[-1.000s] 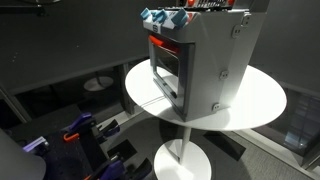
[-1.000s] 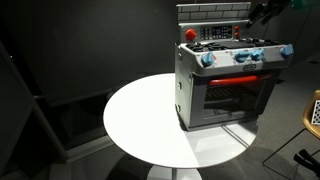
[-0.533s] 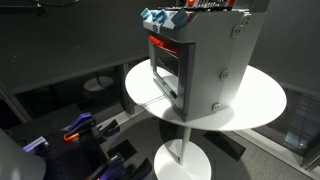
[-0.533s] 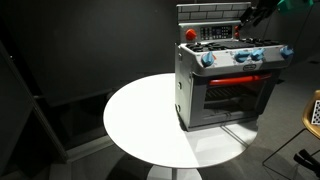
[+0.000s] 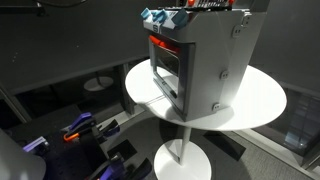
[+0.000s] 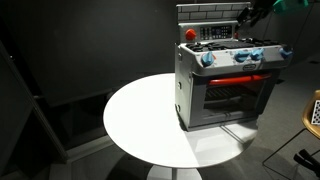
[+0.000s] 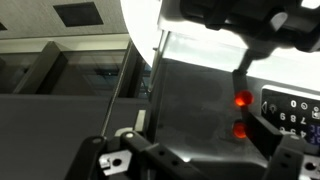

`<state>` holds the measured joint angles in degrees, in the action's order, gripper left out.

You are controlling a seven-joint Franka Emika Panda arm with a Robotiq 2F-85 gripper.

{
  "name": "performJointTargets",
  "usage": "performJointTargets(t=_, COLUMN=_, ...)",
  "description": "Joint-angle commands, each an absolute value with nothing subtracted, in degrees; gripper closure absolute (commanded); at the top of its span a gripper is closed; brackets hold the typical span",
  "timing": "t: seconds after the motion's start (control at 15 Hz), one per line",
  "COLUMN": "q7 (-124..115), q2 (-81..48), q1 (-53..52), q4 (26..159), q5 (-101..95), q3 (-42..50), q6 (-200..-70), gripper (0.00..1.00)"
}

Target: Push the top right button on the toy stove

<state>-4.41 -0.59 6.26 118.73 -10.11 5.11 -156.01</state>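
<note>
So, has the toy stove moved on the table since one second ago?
No. In both exterior views the toy stove stands in the same place, with its base equally near the rim of the round white table.

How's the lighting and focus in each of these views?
Wrist view: top blown out to white, dark foreground parts blurred. Both exterior views: dim room, the white table glaring under the light, the stove evenly lit and fairly sharp.
</note>
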Motion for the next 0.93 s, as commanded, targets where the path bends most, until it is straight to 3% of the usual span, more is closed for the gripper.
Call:
performJointTargets(t=0.0, q7=-6.76, q2=-1.61, q1=6.11, q4=116.31, q5=-11.18, q3=5.57, q6=-153.9, gripper=0.0)
performJointTargets(t=0.47, q7=-3.72, q2=4.32, q1=6.55, q4=119.74, q5=-6.79, q3=6.14, q6=-142.94, gripper=0.0)
performJointTargets(t=0.87, q7=-2.8, q2=11.35, q1=7.13, q4=120.25, q5=-2.66, q3=7.27, q6=-123.02, gripper=0.0)
